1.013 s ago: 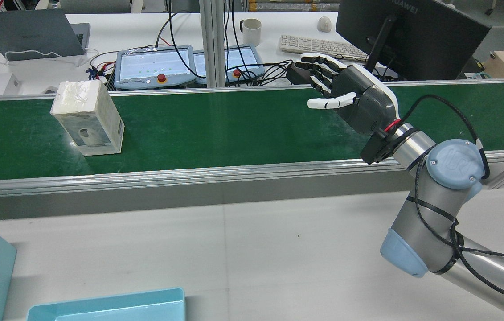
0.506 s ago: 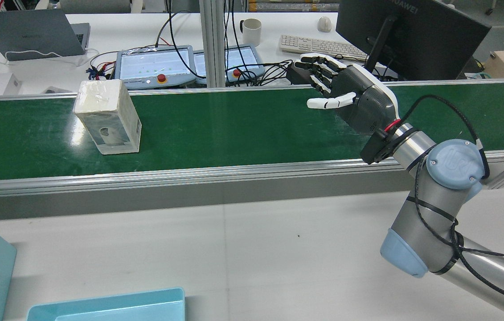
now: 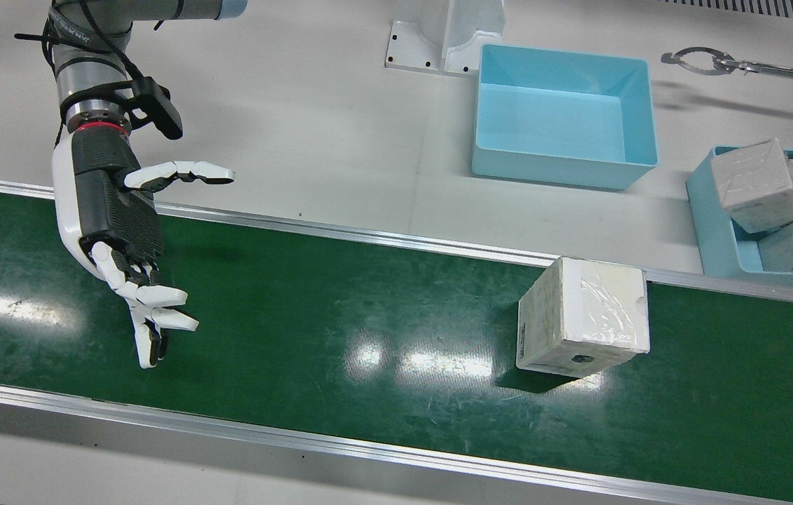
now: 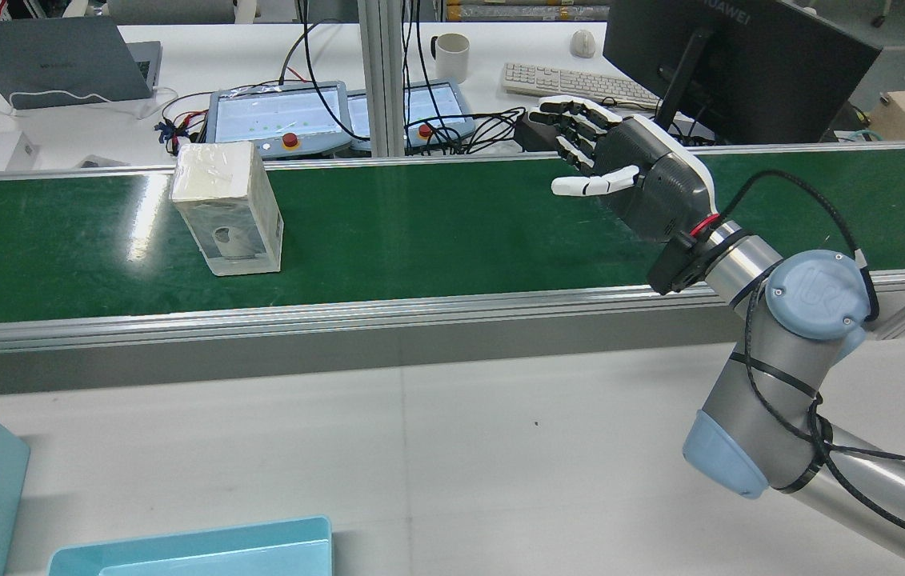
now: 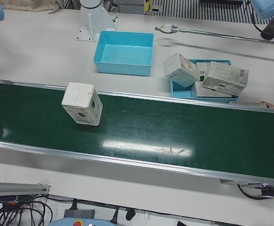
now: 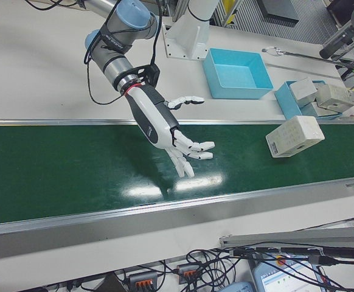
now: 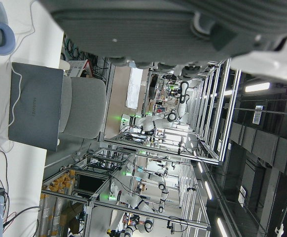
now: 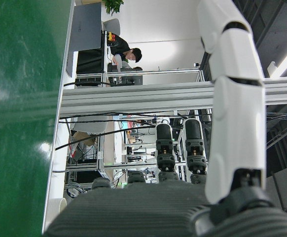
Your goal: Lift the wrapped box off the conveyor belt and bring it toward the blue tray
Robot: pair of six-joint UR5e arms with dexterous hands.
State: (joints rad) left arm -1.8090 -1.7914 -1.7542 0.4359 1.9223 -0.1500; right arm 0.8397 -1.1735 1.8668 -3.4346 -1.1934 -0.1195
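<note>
**A:** Box point(image 3: 584, 317) first: where is it for you?

**B:** Your wrapped box stands on the green belt point(image 3: 340, 337), nearer the robot-side rail, with nothing touching it. In the rear view it point(image 4: 226, 207) sits toward the left end of the belt point(image 4: 436, 224); in the left-front view it point(image 5: 82, 103) is tilted a little against the belt's run, its clear film catching the light.

**A:** And my right hand?

**B:** Your right hand point(image 3: 131, 245) hovers above the belt, well apart from the box, holding nothing. Its fingers point(image 3: 151, 319) are spread and stretched out across the belt, and the thumb point(image 3: 182, 172) sticks out to the side, toward the box's end. The right-front view shows the same: the hand point(image 6: 168, 131) is wide open, palm turned sideways, with its shadow on the belt below.

**A:** My left hand?

**B:** Only its own camera shows it, as a dark edge of palm point(image 7: 148, 29) across the top of the picture. You cannot tell from that whether it is open or closed.

**A:** Where are the trays?

**B:** An empty blue tray point(image 3: 494, 158) rests on the white bench point(image 3: 312, 119) behind the belt, beyond the box. Beside it, a second blue tray point(image 3: 712, 238) already holds several wrapped boxes point(image 3: 759, 184), piled loosely.
</note>
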